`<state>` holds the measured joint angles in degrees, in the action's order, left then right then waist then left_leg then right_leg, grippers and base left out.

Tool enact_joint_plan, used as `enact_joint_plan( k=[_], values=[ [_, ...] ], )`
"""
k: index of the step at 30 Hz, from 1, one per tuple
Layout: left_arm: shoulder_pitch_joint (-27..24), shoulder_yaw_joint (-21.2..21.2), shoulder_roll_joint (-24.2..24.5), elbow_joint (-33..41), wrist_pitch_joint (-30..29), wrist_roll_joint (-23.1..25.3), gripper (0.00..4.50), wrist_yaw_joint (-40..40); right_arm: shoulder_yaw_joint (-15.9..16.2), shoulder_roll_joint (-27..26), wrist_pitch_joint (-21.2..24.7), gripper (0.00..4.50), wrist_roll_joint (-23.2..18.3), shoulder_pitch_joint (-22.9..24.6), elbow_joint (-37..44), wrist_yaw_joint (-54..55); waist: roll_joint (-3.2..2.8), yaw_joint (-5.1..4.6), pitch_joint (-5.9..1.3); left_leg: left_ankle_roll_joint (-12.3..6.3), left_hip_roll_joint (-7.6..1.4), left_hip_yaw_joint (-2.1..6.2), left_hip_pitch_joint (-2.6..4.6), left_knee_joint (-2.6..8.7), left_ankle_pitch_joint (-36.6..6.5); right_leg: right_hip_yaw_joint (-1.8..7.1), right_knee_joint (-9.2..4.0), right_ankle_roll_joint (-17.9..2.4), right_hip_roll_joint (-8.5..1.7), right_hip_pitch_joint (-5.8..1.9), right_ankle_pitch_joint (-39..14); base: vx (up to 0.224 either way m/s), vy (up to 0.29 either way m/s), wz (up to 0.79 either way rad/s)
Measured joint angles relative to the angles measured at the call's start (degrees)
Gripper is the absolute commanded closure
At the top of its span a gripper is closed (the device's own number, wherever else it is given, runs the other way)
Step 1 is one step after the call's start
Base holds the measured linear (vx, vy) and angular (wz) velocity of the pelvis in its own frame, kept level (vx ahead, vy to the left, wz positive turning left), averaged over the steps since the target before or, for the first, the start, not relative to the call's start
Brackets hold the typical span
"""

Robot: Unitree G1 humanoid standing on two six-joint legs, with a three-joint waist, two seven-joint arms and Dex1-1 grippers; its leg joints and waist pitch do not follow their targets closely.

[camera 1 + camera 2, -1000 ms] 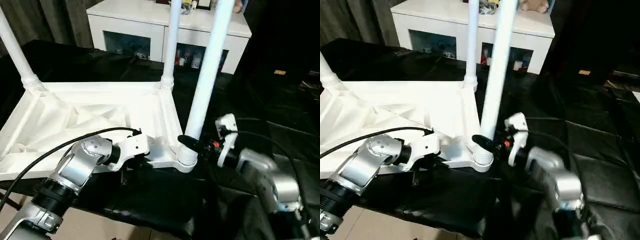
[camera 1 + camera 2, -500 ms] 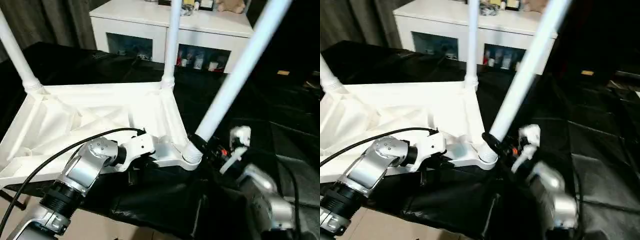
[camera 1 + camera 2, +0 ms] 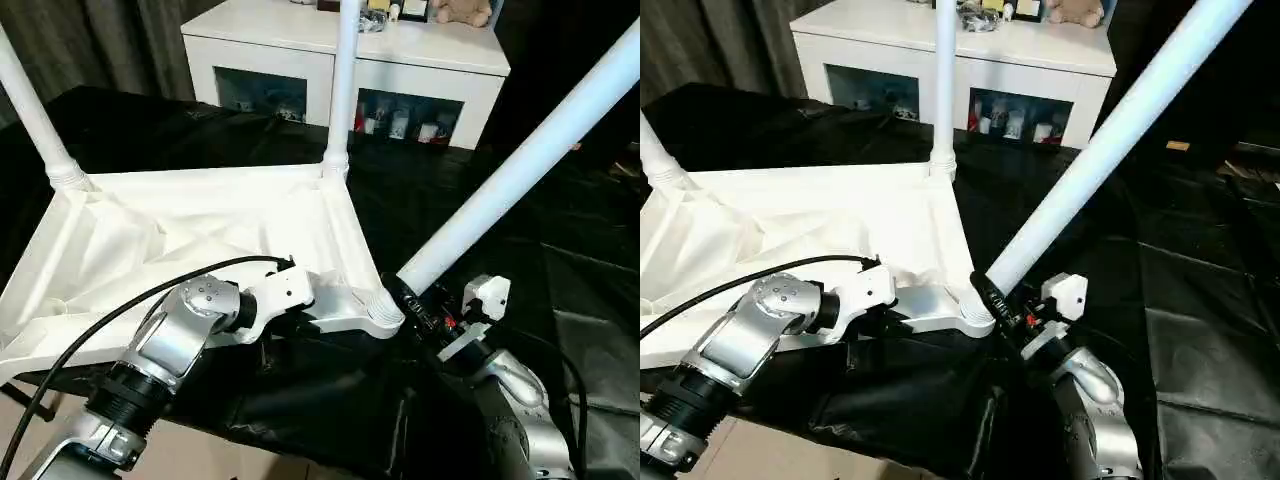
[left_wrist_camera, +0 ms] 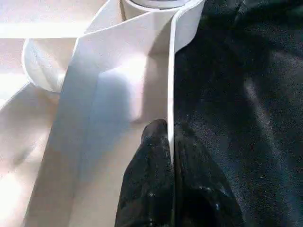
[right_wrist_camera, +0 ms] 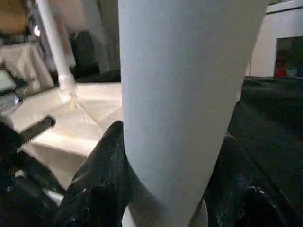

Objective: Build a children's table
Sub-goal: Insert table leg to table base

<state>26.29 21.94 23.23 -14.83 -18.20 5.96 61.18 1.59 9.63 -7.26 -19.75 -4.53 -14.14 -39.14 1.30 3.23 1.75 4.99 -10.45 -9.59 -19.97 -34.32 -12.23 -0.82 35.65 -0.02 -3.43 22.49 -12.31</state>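
The children's table top (image 3: pixel 200 230) lies upside down on black cloth, ribbed underside up. Two white legs stand upright in its far corners, one on the left (image 3: pixel 35 110) and one on the right (image 3: pixel 343 80). A third leg (image 3: pixel 520 165) leans steeply to the right from the socket (image 3: pixel 385 308) at the near right corner. My right gripper (image 5: pixel 165 184) is shut on this leg just above its base, one black finger (image 5: pixel 102 179) on each side. My left gripper (image 4: pixel 169 132) is shut on the top's near rim (image 4: pixel 171 71), beside that socket.
A white cabinet (image 3: pixel 300 40) with glass-fronted doors stands behind the table, with a soft toy (image 3: pixel 462 12) and small items on top. Black cloth (image 3: pixel 560 280) covers the surface to the right. Light floor (image 3: pixel 230 465) shows at the near edge.
The near right leg has swung from almost upright to a steep lean to the right, with my right gripper going down and right with it. My left gripper keeps its hold on the rim.
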Motion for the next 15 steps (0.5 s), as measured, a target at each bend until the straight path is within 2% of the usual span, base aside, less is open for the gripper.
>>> enact_joint_plan(
  k=[4, 7, 11, 15],
  values=[
    [0.19, -0.01, 0.25, -0.43, 0.01, 0.07, 4.5, -0.33, 3.02, 4.92, 1.87, 2.64, 3.02, -2.6, 0.58, -3.24, 0.21, -0.26, -0.04, 0.0, -0.01, 0.0, 0.03, 0.03, 0.0, -0.01, -0.07, 0.2, 0.01, -0.03, -0.05, 0.0, 0.0, 0.0],
    [0.18, 0.0, 0.32, -0.44, 0.0, 0.13, 4.5, -0.23, 3.66, 7.17, 4.48, 2.64, 3.98, -3.71, 1.37, -5.8, 0.61, -0.29, -0.22, 0.0, -0.04, 0.01, 0.09, 0.15, 0.0, -0.04, -0.07, 0.22, 0.04, -0.03, -0.05, 0.0, 0.0, 0.0],
    [0.17, 0.0, 0.56, -0.44, 0.0, 0.12, 4.5, -0.17, 4.54, 9.1, 7.39, 2.64, 4.28, -5.29, 1.86, -7.61, 0.82, -0.35, -0.32, 0.0, -0.06, 0.01, 0.1, 0.24, 0.0, -0.05, -0.07, 0.24, 0.05, 0.0, -0.04, 0.0, 0.0, 0.0],
    [0.15, 0.01, 1.0, -0.43, 0.0, -0.04, 4.5, -0.05, 5.36, 10.93, 14.08, 2.64, 4.09, -8.62, 2.26, -9.76, 1.14, -0.66, -0.39, 0.01, -0.07, 0.02, 0.13, 0.31, 0.0, -0.07, -0.07, 0.25, 0.06, 0.02, -0.04, 0.0, 0.0, 0.0]
  ],
)
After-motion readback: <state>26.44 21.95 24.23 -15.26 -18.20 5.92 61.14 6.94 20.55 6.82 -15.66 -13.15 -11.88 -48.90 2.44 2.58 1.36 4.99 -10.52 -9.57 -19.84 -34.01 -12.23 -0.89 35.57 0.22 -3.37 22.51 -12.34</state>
